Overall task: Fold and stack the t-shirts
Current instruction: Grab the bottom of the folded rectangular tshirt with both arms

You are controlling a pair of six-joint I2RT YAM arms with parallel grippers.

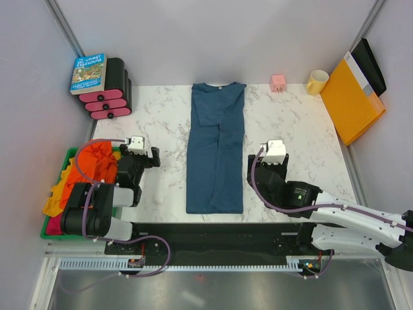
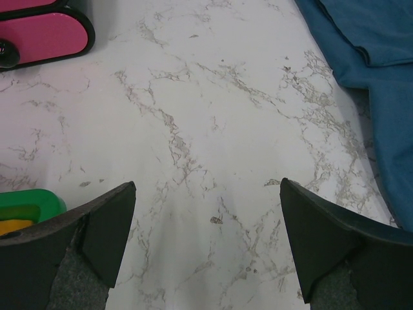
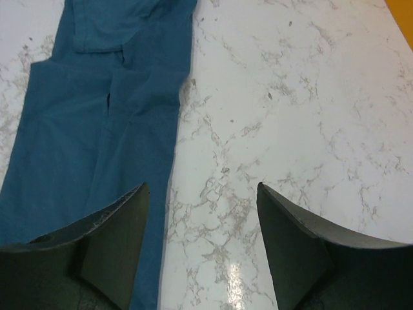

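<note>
The large teal-blue t-shirt (image 1: 216, 152) lies flat in the middle of the marble table, folded lengthwise into a long narrow strip with its collar at the far end. It also shows in the left wrist view (image 2: 374, 58) and in the right wrist view (image 3: 84, 129). The orange t-shirt (image 1: 98, 160), a yellow one (image 1: 57, 197) and a pink-red one (image 1: 54, 224) lie bunched in a green bin (image 1: 66, 158) at the left. My left gripper (image 1: 141, 152) (image 2: 206, 223) is open and empty, left of the strip. My right gripper (image 1: 274, 155) (image 3: 202, 223) is open and empty, just beside the strip's right edge.
A book (image 1: 88, 72) leans on a black and pink stack (image 1: 111, 93) at the back left. A pink cube (image 1: 278, 82), a yellow mug (image 1: 317, 81) and an orange-yellow folder (image 1: 352, 100) stand at the back right. The green bin's corner (image 2: 32, 201) shows near my left finger.
</note>
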